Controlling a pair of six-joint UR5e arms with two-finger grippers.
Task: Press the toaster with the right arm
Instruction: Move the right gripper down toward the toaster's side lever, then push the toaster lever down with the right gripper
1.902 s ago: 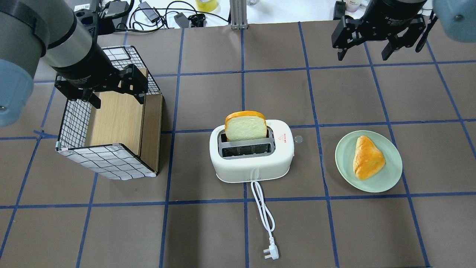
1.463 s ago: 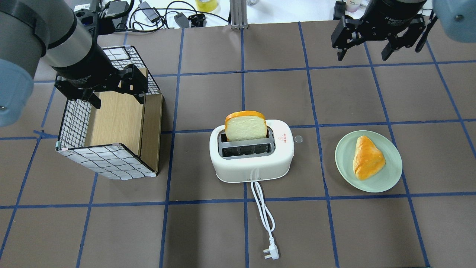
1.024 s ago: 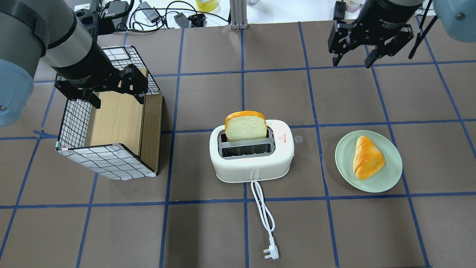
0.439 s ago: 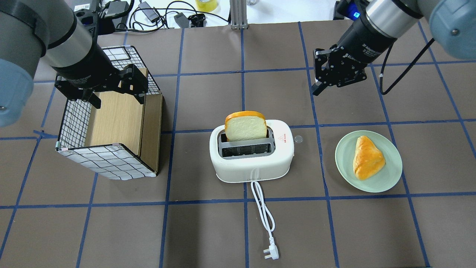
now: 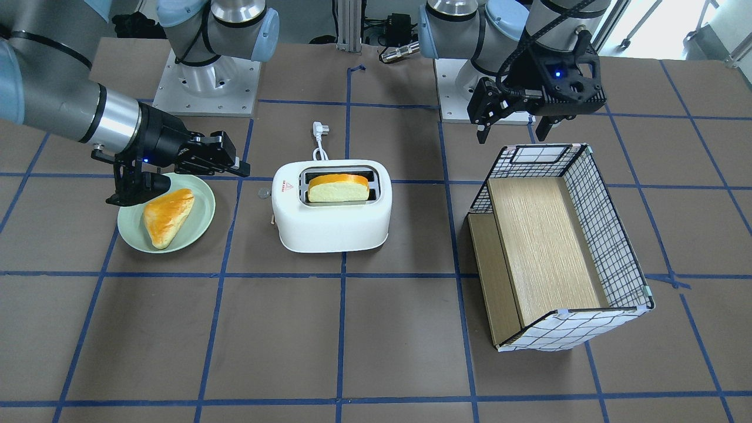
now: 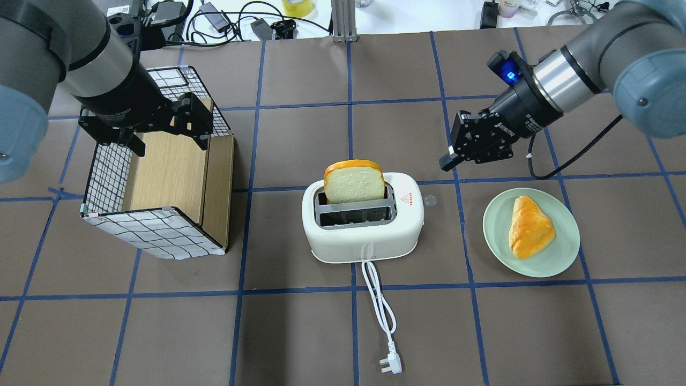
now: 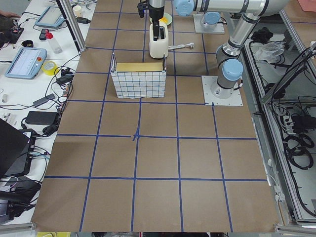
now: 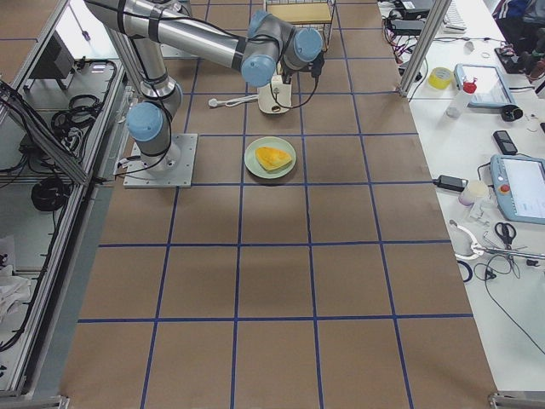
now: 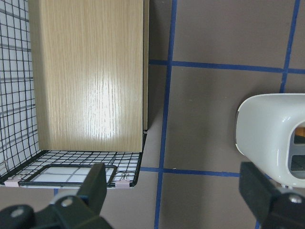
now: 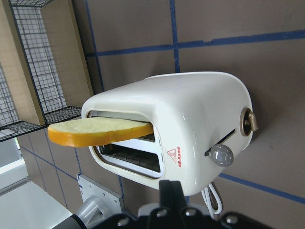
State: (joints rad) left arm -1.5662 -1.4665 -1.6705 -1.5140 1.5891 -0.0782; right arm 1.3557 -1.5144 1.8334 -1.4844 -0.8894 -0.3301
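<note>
- Toaster [image 6: 364,236] sits mid-table between the wire-grid box [image 6: 155,233] and the green plate [image 6: 563,257], with a bread slice [image 6: 353,182] in the slot farther from the robot.
- Likely light, stiff plastic with a smooth shell; may slide or tip if shoved sideways.
- Contact spot: the round grey lever knob [image 10: 221,155] on the plate-side end. Push straight down, no grasp needed.
- Right gripper [image 6: 446,162], fingers together, hangs near that end, not touching.
- Left gripper [image 6: 167,140], fingers apart, sits over the box, holding nothing.
</note>
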